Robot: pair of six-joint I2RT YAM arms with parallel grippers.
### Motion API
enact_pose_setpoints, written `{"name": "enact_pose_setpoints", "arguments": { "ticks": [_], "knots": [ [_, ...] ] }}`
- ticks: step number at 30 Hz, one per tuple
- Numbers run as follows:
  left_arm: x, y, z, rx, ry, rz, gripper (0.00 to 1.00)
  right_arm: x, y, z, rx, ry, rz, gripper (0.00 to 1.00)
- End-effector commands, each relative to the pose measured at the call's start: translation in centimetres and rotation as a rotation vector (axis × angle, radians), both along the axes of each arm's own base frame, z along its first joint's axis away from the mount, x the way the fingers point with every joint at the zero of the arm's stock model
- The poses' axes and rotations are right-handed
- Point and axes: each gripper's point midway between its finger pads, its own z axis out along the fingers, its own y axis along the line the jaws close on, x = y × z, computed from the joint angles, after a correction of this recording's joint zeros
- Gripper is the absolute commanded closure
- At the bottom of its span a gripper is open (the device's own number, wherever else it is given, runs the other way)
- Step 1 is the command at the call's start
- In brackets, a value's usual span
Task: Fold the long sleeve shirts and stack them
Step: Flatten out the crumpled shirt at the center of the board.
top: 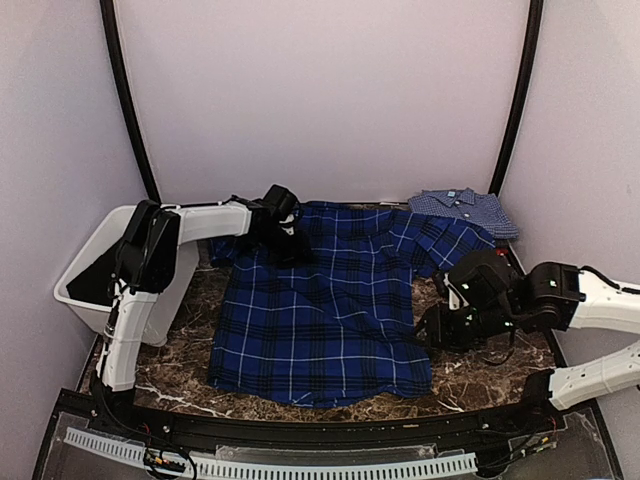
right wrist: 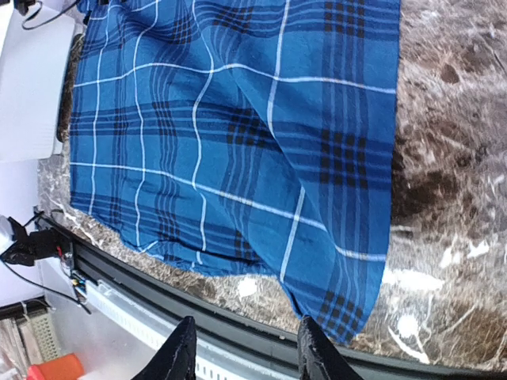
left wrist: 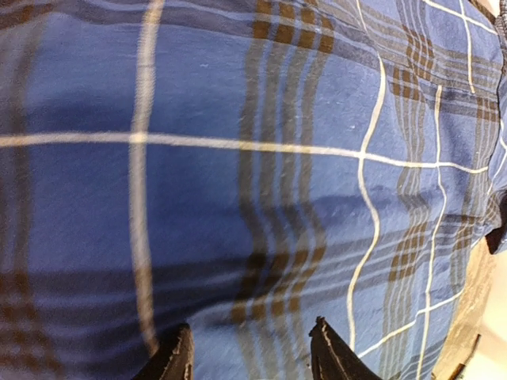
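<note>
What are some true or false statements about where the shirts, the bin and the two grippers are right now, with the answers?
1. The plaid shirt lies spread out on the table. True.
2. The smaller check shirt lies on the middle of the plaid shirt. False: it sits folded at the table's far right corner.
3. The right gripper is clamped on the plaid shirt's hem. False: its fingers stand apart with nothing between them, next to the shirt's right edge.
4. A white bin stands at the left side of the table. True.
5. The left gripper is at the far left part of the plaid shirt. True.
</note>
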Motion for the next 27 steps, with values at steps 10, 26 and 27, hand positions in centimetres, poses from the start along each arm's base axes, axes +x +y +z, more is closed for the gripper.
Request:
{"name": "enact_pose_setpoints", "arguments": {
  "ticks": [10, 26, 27],
  "knots": [
    [-14.8, 10.4, 7.7, 0.131, -0.015, 0.106, 0.55, 8.5, 5.6, -0.4, -0.019, -0.16, 0.102, 0.6],
    [-30.1, 18.6, 2.5, 0.291, 0.186, 0.221, 0.55, 24.1, 5.3, -5.7, -0.058, -0.17, 0.047, 0.64],
    [-30.2, 18.7, 2.5, 0.299, 0.188, 0.224, 0.54, 24.6, 5.2, -6.2, -0.064, -0.165, 0.048, 0.64]
  ]
}}
